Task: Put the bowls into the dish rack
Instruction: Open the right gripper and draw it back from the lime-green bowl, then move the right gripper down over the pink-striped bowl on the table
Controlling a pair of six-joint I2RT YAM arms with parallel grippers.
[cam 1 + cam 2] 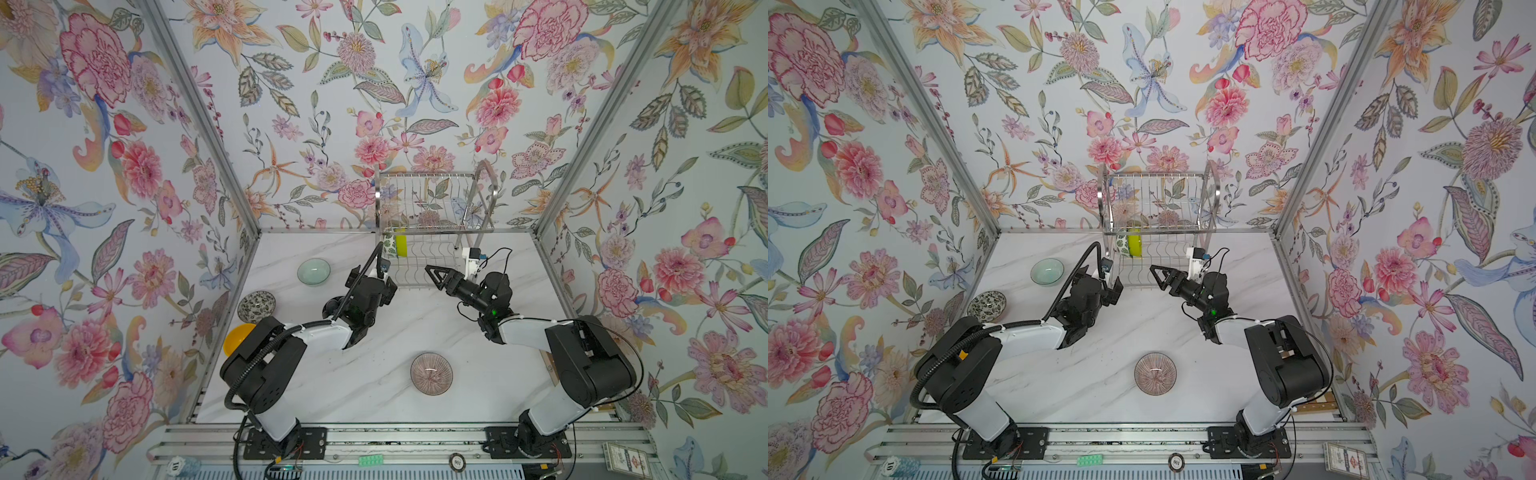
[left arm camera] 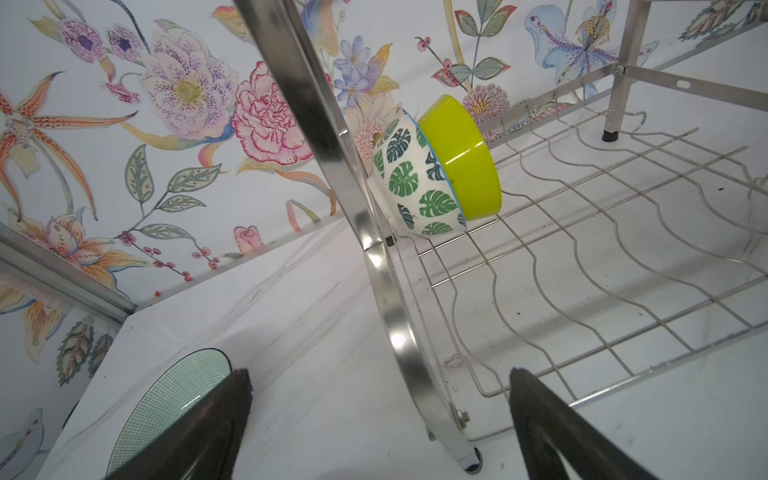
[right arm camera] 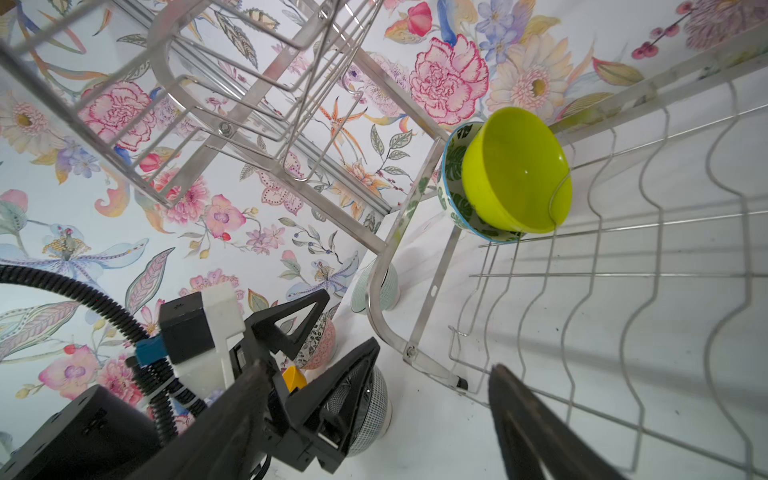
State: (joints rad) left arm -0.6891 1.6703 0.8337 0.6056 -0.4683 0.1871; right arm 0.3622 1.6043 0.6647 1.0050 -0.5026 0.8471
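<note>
One surface: we see a white, grey-veined tabletop with a metal rail along its near edge, where both arm bases are mounted.
Room: floral wallpaper covers the three walls, and aluminium posts run up the corners.
Bowls counted: we count seven, six of them in both top views and one seen only from the right wrist.
Racks counted: one two-tier dish rack, standing at the far edge of the table.
Rack contents: the lower tier holds two bowls at its left end, both on edge. The lime green bowl sits nested in the mouth of the green-leaf bowl, which is next to the side frame.
Loose on the table: the celadon bowl is just left of the rack. The speckled bowl is nearer us. The orange-yellow bowl is partly hidden by the left arm. The pink striped bowl sits alone near the front.
Seventh bowl: it has a gridded outside and is half hidden behind the left gripper. We cannot tell its colour.
Left gripper: jaws spread wide, holding nothing, by the rack's left front leg.
Right gripper: jaws wide apart, holding nothing, over the lower tier's front edge.
</note>
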